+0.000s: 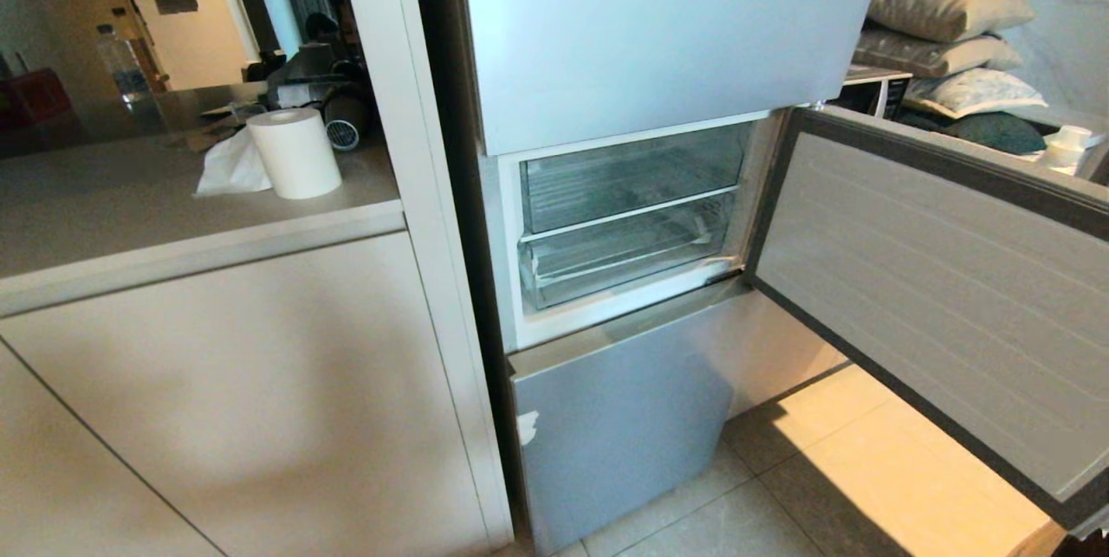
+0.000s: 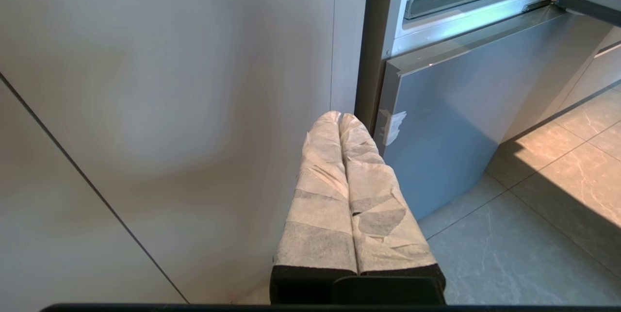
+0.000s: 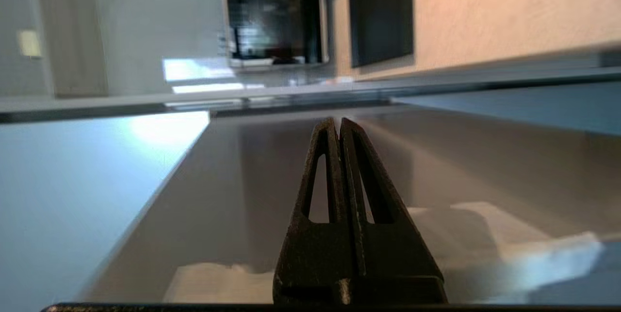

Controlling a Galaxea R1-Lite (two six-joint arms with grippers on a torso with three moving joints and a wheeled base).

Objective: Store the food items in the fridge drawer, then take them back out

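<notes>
Fridge drawer, transparent and pushed in, sits lowest in the compartment behind the open door; left pincer, tape-wrapped, and right pincer both have fingers pressed together, holding nothing.

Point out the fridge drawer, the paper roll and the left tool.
fridge drawer [image 1: 628, 258], head view, clear front wall.
paper roll [image 1: 295, 154], head view, its side.
left tool [image 2: 339, 117], left wrist view, between its wrapped tips.

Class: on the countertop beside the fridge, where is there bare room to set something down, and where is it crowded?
Bare: the countertop strip along its front edge, ahead of the paper towel roll. Crowded: behind the roll, with a crumpled tissue and clutter.
</notes>
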